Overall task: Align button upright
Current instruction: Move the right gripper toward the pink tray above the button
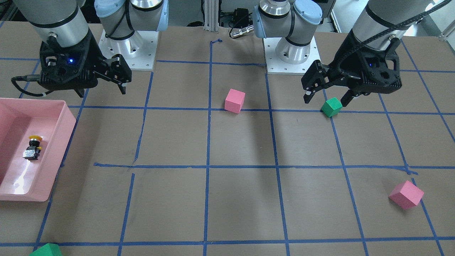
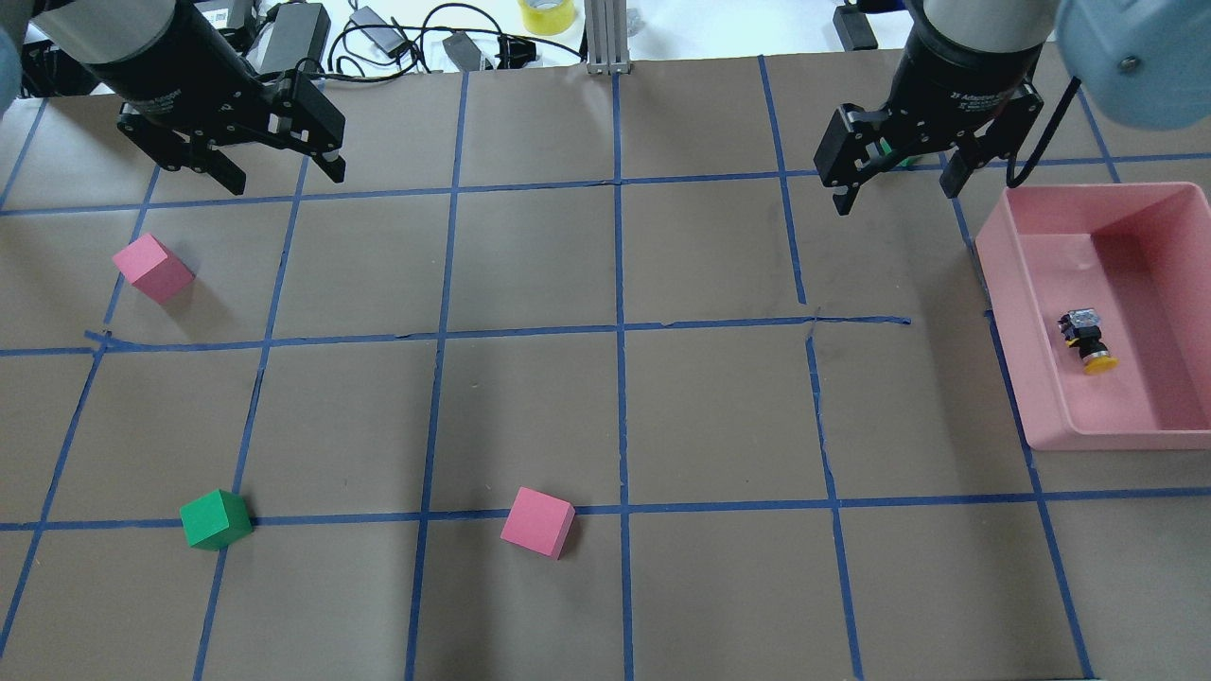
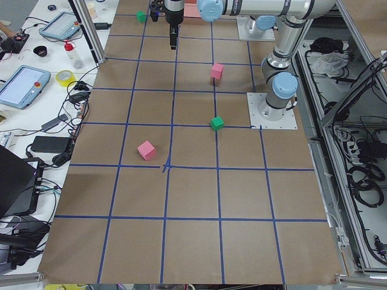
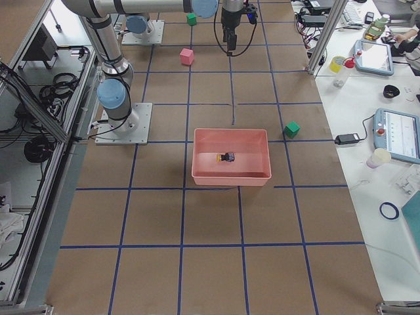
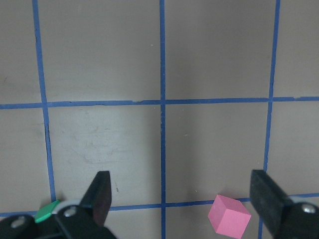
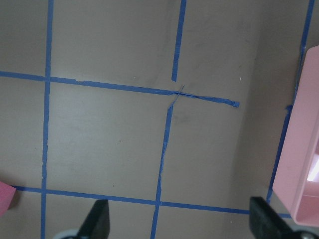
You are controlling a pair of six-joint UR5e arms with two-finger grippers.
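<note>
The button has a yellow cap and a black-grey base. It lies on its side on the floor of a pink bin at the robot's right, and also shows in the front view and the right side view. My right gripper is open and empty. It hangs high over the table beside the bin, apart from the button, and shows in the front view and its wrist view. My left gripper is open and empty, high over the table's left side, far from the button.
Two pink cubes and a green cube lie on the brown taped table. Another green cube lies beyond the bin. The bin's rim shows at the right edge of the right wrist view.
</note>
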